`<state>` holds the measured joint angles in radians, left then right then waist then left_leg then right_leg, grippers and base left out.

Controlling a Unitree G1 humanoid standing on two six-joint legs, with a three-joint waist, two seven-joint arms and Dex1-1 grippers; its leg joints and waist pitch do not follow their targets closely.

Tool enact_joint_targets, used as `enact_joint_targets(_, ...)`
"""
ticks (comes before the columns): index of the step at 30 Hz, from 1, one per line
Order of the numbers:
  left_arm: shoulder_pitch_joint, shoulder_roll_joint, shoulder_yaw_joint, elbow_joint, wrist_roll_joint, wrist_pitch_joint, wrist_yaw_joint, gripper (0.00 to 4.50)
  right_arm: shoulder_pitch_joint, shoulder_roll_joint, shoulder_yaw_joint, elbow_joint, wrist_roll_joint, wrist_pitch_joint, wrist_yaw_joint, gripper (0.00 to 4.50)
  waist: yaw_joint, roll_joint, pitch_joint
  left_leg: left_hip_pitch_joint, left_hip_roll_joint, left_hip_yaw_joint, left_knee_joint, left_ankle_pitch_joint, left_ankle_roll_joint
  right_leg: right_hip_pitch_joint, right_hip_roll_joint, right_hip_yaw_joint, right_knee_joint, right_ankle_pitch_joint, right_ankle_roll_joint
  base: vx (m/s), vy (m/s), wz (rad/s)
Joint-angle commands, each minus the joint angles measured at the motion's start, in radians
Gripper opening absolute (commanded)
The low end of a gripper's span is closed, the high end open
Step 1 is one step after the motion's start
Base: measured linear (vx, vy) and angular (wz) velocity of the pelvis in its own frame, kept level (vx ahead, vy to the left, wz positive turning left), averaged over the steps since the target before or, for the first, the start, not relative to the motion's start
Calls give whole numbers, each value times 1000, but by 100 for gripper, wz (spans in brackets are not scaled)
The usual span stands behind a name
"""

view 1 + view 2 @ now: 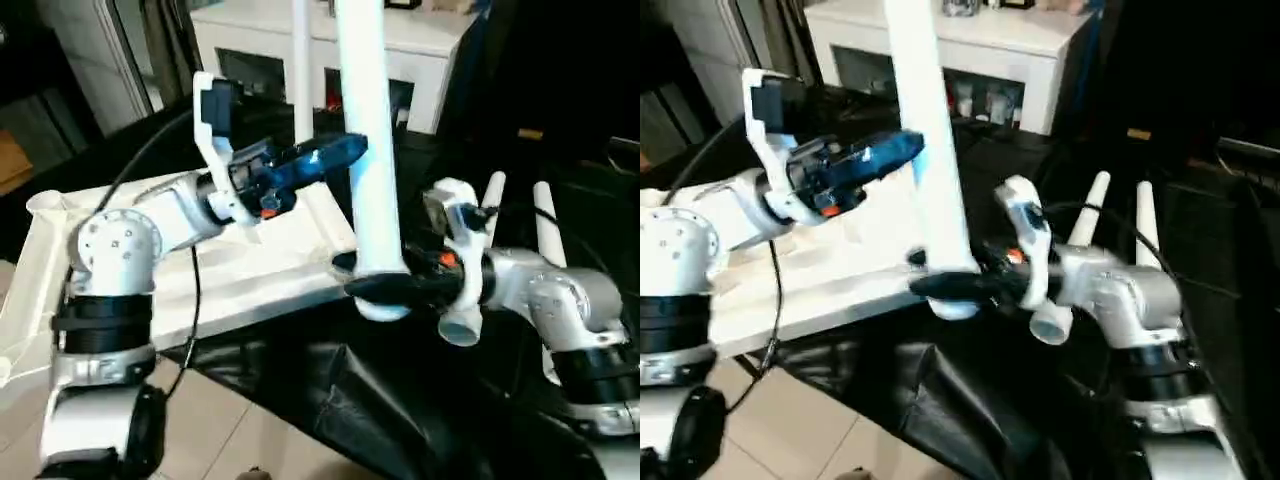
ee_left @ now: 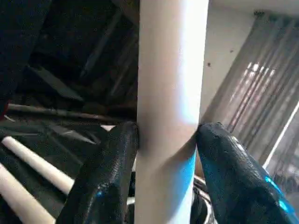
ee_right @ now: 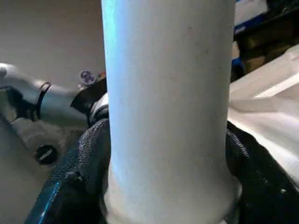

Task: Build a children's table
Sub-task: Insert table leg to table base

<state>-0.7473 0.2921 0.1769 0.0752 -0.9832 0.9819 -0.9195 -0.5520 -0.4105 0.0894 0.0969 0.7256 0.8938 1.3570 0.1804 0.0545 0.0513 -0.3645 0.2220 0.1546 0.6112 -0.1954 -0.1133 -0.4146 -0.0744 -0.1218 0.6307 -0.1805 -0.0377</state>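
Note:
The children's table top (image 1: 250,270) lies ribbed side up on a black-covered surface at the left. A thick white tube leg (image 1: 365,120) stands upright just off its right corner. My right gripper (image 1: 385,288) is shut on this leg just above its flared lower end, and the right wrist view has a black finger (image 3: 79,168) on each side of the leg (image 3: 168,116). My left gripper (image 1: 345,152) is shut on the same leg higher up, its fingertips (image 2: 107,177) pressing both sides. Another leg (image 1: 299,70) rises behind the top.
Two loose white legs (image 1: 492,195) (image 1: 545,215) lie on the black cloth (image 1: 350,390) behind my right arm. A white cabinet (image 1: 420,50) with glass-fronted compartments stands at the back. Pale floor tiles (image 1: 230,430) show below the table's front edge.

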Motion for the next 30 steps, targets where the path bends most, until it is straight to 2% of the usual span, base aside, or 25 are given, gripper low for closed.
enact_joint_targets(1,-21,3,-9,9,9,10,-5,198,-18,-13,17,3,4,8,30,276,5,2,-78,-5,-3,5,-56,-115,32,70,-56,48,-99,-322,-70,0,0,0)
enact_joint_targets(7,-28,-24,-25,17,1,28,31,180,-53,-19,53,50,-55,-28,19,276,10,-1,-81,-8,-2,5,-54,-102,33,69,-56,48,-93,-291,-83,0,0,0)
enact_joint_targets(8,-30,-25,-32,34,10,34,47,215,-56,-20,66,54,-70,-41,15,276,11,-1,-81,-7,-1,5,-54,-98,33,67,-55,49,-91,-281,-85,0,0,0)
enact_joint_targets(10,-30,-33,-29,53,13,36,65,249,-60,-19,81,52,-89,-53,5,276,16,-3,-83,-9,-1,4,-54,-84,33,68,-56,50,-88,-261,-86,0,0,0)
enact_joint_targets(13,-30,-43,-20,53,18,26,87,278,-65,-21,100,49,-111,-68,0,276,19,-5,-87,-11,1,3,-52,-68,31,71,-57,51,-81,-216,-98,0,0,0)
enact_joint_targets(16,-22,-43,-26,37,34,-3,86,283,-79,-10,109,67,-129,-86,-9,276,19,-3,-86,-11,0,4,-52,-73,35,70,-58,51,-80,-193,-107,0,0,0)
enact_joint_targets(20,-22,-43,-13,47,39,-18,100,283,-91,1,106,84,-137,-97,-19,276,18,-6,-84,-11,0,5,-53,-84,35,70,-58,52,-83,-217,-104,0,0,0)
enact_joint_targets(21,-27,-46,-3,60,40,-22,119,254,-93,3,103,86,-137,-98,-21,276,18,-4,-82,-10,0,5,-54,-91,34,69,-58,51,-86,-234,-100,0,0,0)
enact_joint_targets(22,-36,-52,16,81,42,-28,154,247,-93,5,100,87,-138,-103,-22,276,18,-8,-83,-10,0,5,-54,-93,32,70,-58,52,-85,-237,-96,0,0,0)
enact_joint_targets(24,-41,-55,28,95,42,-29,174,247,-93,5,99,88,-142,-108,-23,276,19,-8,-82,-11,0,6,-54,-93,32,69,-59,51,-87,-247,-92,0,0,0)
enact_joint_targets(26,-41,-56,32,102,47,-34,186,212,-94,7,100,92,-151,-122,-27,276,20,-9,-82,-11,0,5,-54,-87,32,69,-59,52,-86,-256,-81,0,0,0)
enact_joint_targets(28,-42,-64,44,113,72,-74,227,205,-99,13,115,101,-198,-182,-52,276,20,-9,-82,-11,-1,5,-54,-93,28,68,-60,51,-89,-266,-74,0,0,0)
enact_joint_targets(30,-43,-68,48,116,83,-91,253,201,-99,17,112,101,-191,-179,-52,276,19,-9,-83,-12,0,5,-54,-82,32,69,-59,52,-87,-251,-78,0,0,0)
